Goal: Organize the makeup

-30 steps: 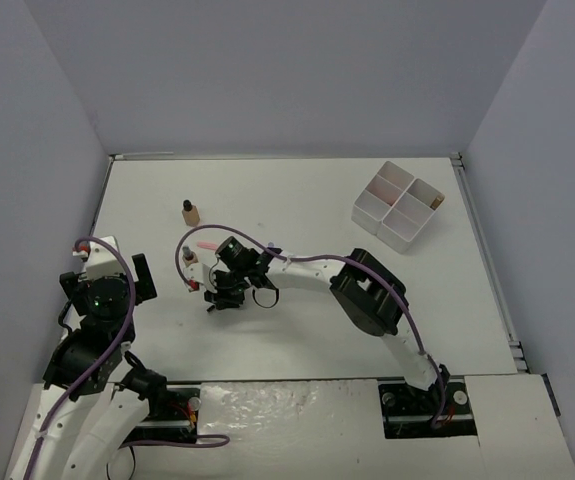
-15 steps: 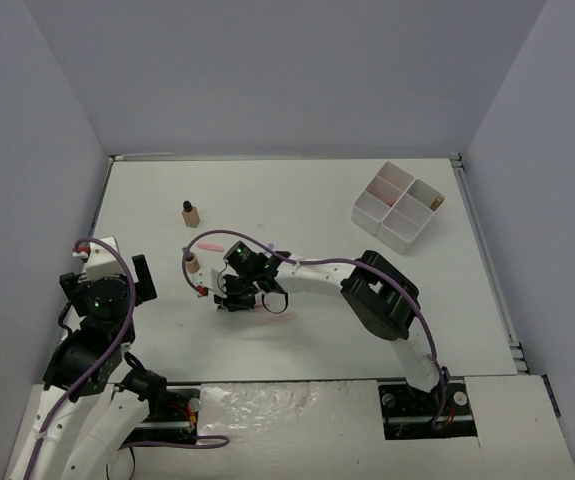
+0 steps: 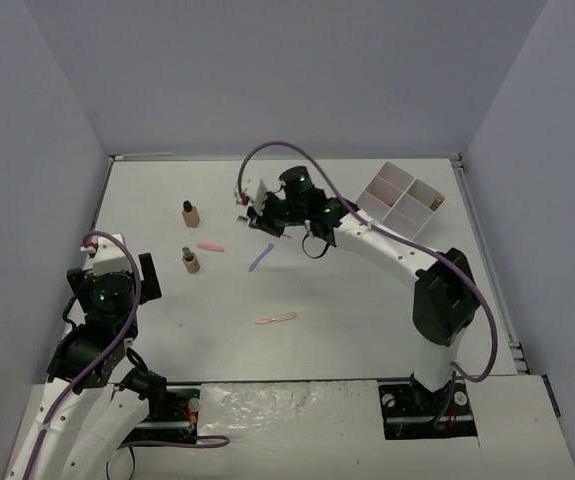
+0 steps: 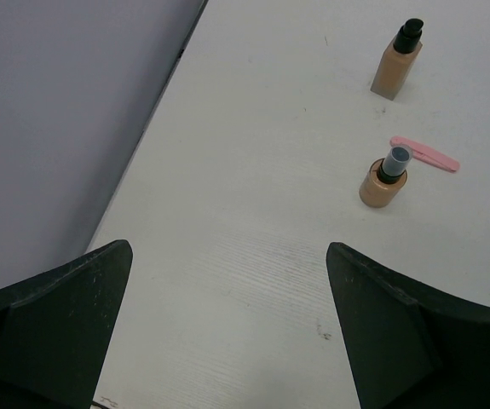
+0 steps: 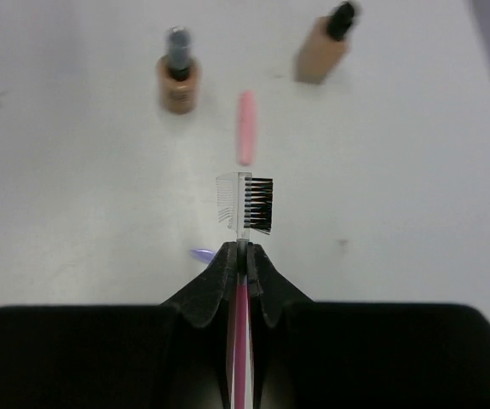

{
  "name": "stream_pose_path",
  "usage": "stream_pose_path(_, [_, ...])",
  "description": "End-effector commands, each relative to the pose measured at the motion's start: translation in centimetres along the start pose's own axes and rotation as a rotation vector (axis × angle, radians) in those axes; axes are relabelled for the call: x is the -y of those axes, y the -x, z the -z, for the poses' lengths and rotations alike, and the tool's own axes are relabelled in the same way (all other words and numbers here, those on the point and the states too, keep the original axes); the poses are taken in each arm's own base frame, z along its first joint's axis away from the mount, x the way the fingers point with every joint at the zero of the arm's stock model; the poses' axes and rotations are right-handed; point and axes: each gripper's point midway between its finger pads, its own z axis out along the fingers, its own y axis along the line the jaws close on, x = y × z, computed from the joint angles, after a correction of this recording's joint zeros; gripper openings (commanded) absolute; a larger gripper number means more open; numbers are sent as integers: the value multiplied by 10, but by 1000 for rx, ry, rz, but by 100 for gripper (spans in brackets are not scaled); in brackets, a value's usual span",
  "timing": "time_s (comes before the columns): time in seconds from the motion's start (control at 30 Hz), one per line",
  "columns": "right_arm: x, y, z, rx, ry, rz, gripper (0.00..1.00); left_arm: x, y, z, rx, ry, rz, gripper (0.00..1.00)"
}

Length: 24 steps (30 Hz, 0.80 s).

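Approx. early-to-mid stage, I'd say. Right hand (image 5: 243,259) is clenched on a pink-handled brush (image 5: 246,204), held off the worktop (image 3: 367,320) around mid-back and not at the tray (image 3: 375,222) yet. Tray shows sth pinkish in one compartment and a brown item at its far side; rest unclear. Left to sort: far bottle (image 3: 191,213), near bottle (image 3: 191,262), pink stick (image 3: 210,246), purple pencil (image 3: 260,257), orange pencil (image 3: 276,319). Left hand (image 4: 227,256) is released and holds nothing, by the left edge.

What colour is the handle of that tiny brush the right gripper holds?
The brush handle is pink; right wrist view shows it best.
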Motion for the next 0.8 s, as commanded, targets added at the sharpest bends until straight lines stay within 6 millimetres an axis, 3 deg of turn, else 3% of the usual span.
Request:
stream_pose_path(0.0, [87, 54, 85, 222, -256, -15, 0, 13, 29, -4, 46, -36, 56, 97])
stream_pose_path(0.03, [108, 46, 100, 244, -316, -34, 0, 14, 30, -4, 48, -40, 58, 97])
stream_pose_path(0.1, [134, 49, 130, 323, -405, -58, 0, 17, 32, -5, 55, -48, 65, 97])
stream_pose_path(0.17, [168, 25, 166, 354, -514, -103, 0, 18, 32, -7, 58, -51, 68, 97])
stream_pose_path(0.2, [178, 9, 179, 368, -555, -128, 0, 19, 31, -8, 56, -51, 65, 97])
stream_pose_path(0.27, [194, 2, 200, 418, -598, -135, 0, 19, 30, -10, 54, -45, 56, 97])
stream_pose_path(0.37, [223, -28, 230, 437, -668, -166, 0, 17, 28, -11, 53, -37, 48, 97])
stream_pose_path(0.5, [246, -58, 248, 434, -695, -179, 0, 16, 26, -12, 53, -33, 36, 97])
stream_pose_path(0.6, [257, -81, 245, 407, -676, -183, 0, 16, 24, -14, 46, -29, 27, 97])
stream_pose_path(0.63, [263, -92, 254, 398, -693, -184, 0, 17, 24, -15, 44, -30, 23, 97])
stream_pose_path(0.77, [268, -114, 252, 378, -675, -177, 0, 19, 21, -18, 25, -32, 8, 97])
